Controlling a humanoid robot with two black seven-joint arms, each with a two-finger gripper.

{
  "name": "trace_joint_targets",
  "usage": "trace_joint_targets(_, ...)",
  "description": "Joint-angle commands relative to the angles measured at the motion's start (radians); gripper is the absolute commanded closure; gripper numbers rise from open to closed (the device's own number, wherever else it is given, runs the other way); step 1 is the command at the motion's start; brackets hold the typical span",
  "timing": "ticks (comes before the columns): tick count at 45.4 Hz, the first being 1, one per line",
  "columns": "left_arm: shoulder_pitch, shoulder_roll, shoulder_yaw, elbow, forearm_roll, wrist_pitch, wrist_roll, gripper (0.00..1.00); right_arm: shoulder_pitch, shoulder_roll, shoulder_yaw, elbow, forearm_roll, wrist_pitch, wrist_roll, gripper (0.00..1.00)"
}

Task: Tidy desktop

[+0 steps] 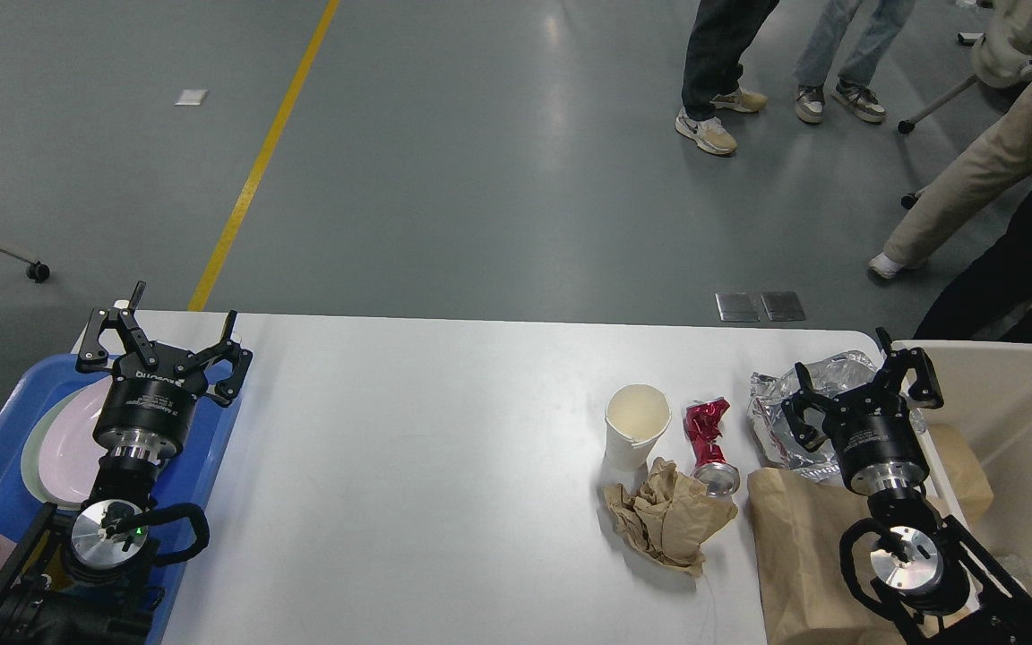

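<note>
Nearest on the right, a brown paper bag [798,555] lies flat on the white desktop [426,466], which fills the middle of the room's near side. Just left of it sit crumpled brown paper [668,515], a squashed red can [709,439] and a white paper cup [635,425]. The right gripper [856,390] hangs with fingers spread wide, holding nothing, over shiny foil [780,403]. The left gripper [162,345] is also spread wide and holds nothing, over a blue tray [211,448] with plates [64,439].

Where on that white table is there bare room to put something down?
The desktop is bare from the blue tray across to the paper cup. Right of that it is crowded: crushed can, crumpled brown paper, foil wrapper, paper bag.
</note>
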Motion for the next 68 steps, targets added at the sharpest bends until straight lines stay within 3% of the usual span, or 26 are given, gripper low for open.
trace_joint_targets(1,0.000,0.000,0.003,0.000,-0.007,-0.001,-0.001,0.04,0.000,0.000,0.000,0.000,0.000,0.000,0.000,0.00)
trace_joint_targets(16,-0.011,-0.012,0.015,0.000,-0.010,-0.004,0.002,0.04,0.000,0.000,0.000,0.000,0.000,0.000,0.000,0.00)
trace_joint_targets(22,-0.005,-0.066,0.047,0.042,-0.019,-0.010,-0.006,0.04,0.000,0.000,0.000,0.000,0.000,0.000,0.000,0.00)
trace_joint_targets(34,-0.075,-0.054,0.061,0.144,-0.016,-0.018,-0.003,0.04,0.000,0.000,0.000,0.000,0.000,0.000,0.000,0.00)
trace_joint_targets(40,-0.111,-0.047,0.063,0.217,-0.013,-0.084,-0.011,0.03,0.000,0.000,0.000,0.000,0.000,0.000,0.000,0.00)
trace_joint_targets(47,-0.106,-0.049,0.078,0.237,-0.005,-0.179,-0.055,0.03,0.000,0.000,0.000,0.000,0.000,0.000,0.000,0.00)
trace_joint_targets(68,-0.108,-0.046,0.089,0.240,-0.028,-0.162,-0.049,0.03,0.000,0.000,0.000,0.000,0.000,0.000,0.000,0.00)
